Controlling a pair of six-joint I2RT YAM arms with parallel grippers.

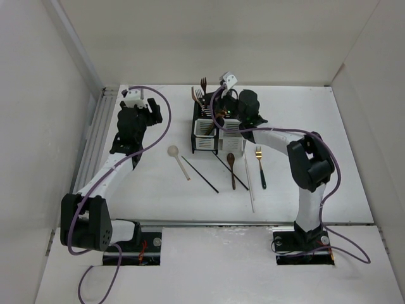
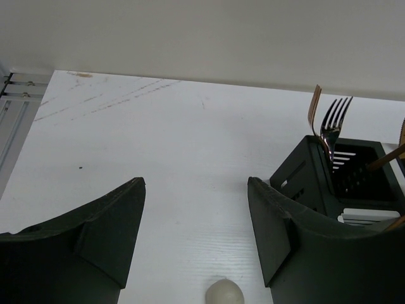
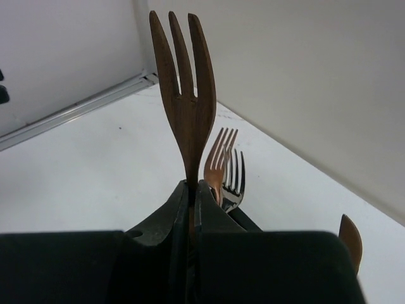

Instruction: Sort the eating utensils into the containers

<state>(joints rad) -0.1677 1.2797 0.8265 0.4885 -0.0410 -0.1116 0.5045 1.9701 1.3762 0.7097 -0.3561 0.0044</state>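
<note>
The two joined containers (image 1: 211,134) stand mid-table, with a copper fork (image 3: 218,161) and a silver fork (image 3: 235,180) upright in the left one. My right gripper (image 3: 193,187) is shut on a brown wooden fork (image 3: 183,95), held tines up over the containers; in the top view the gripper (image 1: 218,114) sits at their back. My left gripper (image 1: 150,111) is open and empty to the left of the containers. In the left wrist view the left gripper (image 2: 196,187) has the cream spoon's bowl (image 2: 224,294) just below its jaws.
On the table in front of the containers lie a cream spoon (image 1: 179,161), two black chopsticks (image 1: 200,174), a brown wooden spoon (image 1: 231,170), a white chopstick (image 1: 249,183) and a gold fork with a dark handle (image 1: 259,168). White walls close in the back and sides.
</note>
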